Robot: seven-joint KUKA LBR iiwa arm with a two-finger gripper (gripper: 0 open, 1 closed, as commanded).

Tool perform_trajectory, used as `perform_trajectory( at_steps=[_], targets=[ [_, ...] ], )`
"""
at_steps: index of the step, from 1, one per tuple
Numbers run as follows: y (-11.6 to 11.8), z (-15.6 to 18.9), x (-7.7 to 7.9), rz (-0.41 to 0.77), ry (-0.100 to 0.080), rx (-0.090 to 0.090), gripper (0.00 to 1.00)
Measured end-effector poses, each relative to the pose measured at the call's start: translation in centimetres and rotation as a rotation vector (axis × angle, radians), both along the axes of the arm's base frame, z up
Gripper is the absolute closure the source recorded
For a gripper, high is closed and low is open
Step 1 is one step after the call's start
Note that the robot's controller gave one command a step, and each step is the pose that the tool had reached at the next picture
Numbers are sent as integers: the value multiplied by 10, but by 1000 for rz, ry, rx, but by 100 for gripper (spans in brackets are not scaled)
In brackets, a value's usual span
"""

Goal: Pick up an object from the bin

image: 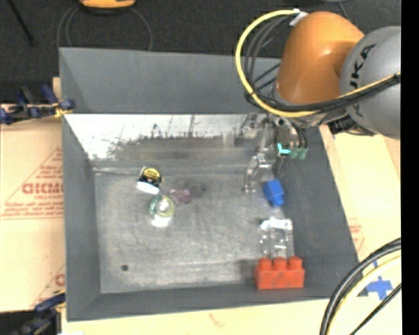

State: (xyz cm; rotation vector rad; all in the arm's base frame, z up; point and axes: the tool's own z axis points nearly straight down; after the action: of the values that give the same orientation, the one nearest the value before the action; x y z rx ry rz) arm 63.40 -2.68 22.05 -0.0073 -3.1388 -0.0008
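Note:
My gripper (254, 172) hangs under the arm's orange cover at the back right of the bin, low over the floor. A small blue block (274, 192) lies right beside its tip, on the right and slightly nearer the front; whether they touch I cannot tell. In front of the blue block lies a clear plastic piece (276, 233), and further forward a red toy brick (280, 273) sits against the front wall.
On the left half of the floor lie a yellow-and-black round container with a white end, a clear greenish round thing (160, 212) and a small purple bit (181, 195). The bin's sloped walls rise close behind and to the right of the gripper.

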Motion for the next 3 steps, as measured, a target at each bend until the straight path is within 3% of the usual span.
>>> perform_trajectory(
  at_steps=[1,2,3],
  targets=[
    [73,-147,4,425,-12,-2,0],
    [114,-118,4,594,-12,0,0],
    [133,-120,-5,629,-5,1,0]
  ],
)
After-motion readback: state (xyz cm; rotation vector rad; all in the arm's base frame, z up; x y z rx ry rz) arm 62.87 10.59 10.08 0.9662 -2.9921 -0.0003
